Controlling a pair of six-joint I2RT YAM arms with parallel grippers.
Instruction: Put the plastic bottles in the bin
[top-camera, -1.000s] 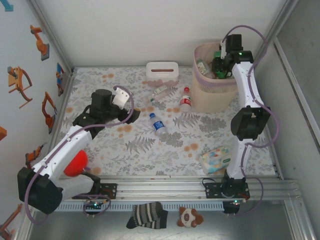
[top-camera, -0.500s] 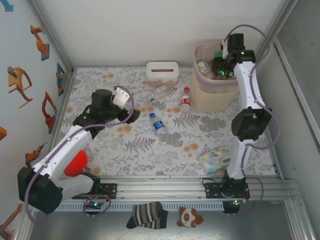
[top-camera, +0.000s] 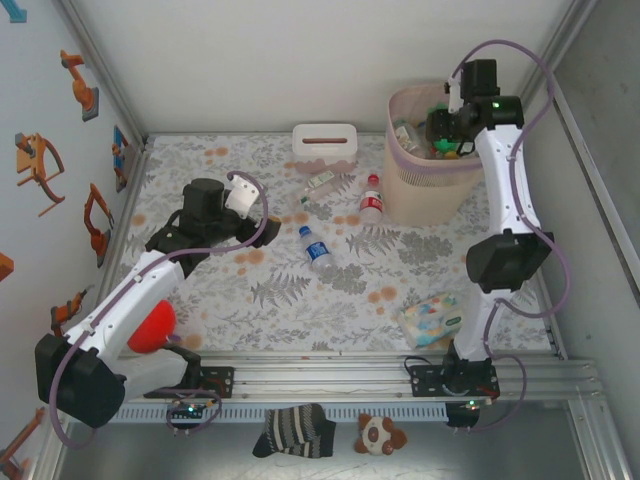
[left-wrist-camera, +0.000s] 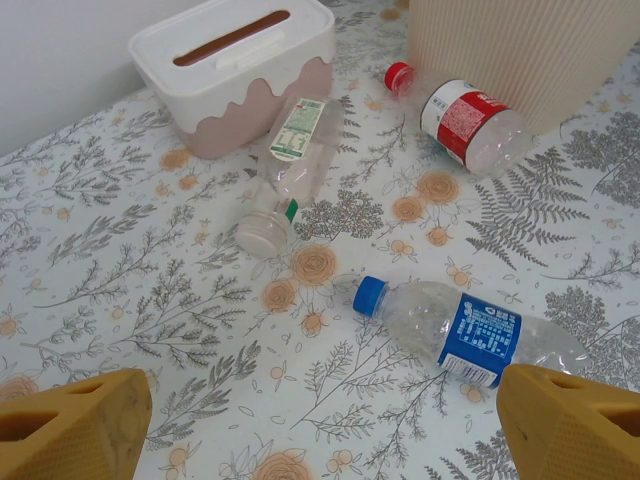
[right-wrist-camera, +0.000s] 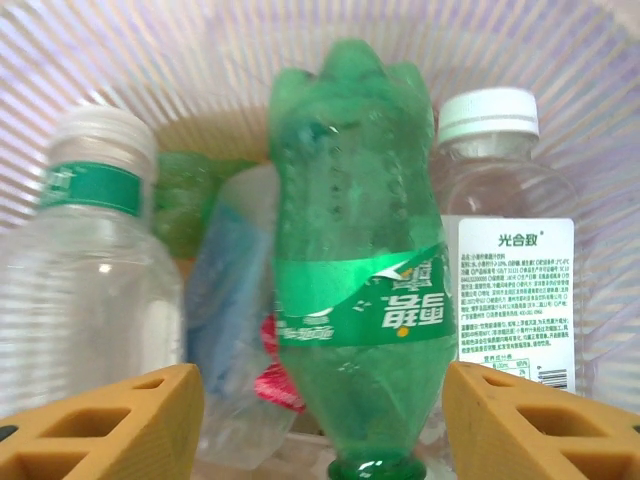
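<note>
Step in hand: drop-off on the right side. The bin (top-camera: 420, 195) is sitting at the table's far right corner, already holding several bottles. The right gripper (right-wrist-camera: 322, 425) is hanging over its mouth, looking down inside. Its jaws are standing partly apart around a green bottle (right-wrist-camera: 355, 250) with its neck toward the gripper. A gap is showing on one side, so I'm reading the bottle as released, not gripped. The left gripper (left-wrist-camera: 320, 425) is hovering well above the table's left half, jaws wide, carrying nothing.

Three bottles are lying out:
- The red-label bottle (left-wrist-camera: 465, 125) is just beside the bin's foot.
- The green-label bottle (left-wrist-camera: 290, 165) is next to the tissue box (left-wrist-camera: 235, 70) at the far edge.
- The blue-label bottle (left-wrist-camera: 470, 330) is mid-table, nearest the left fingers.

Next, I'm expecting the right arm to need lifting clear of the rim. The left needs a reach down and a squeeze across the blue-label bottle's body, which is round and likely to roll.

Plain pale walls are enclosing the cell, with stickers (top-camera: 40, 165) on the left one. The table (top-camera: 300, 300) is wearing a leaf-print cover. A wipes pack (top-camera: 432, 320) is lying toward the near right corner and a red ball (top-camera: 152, 328) toward the near left.
</note>
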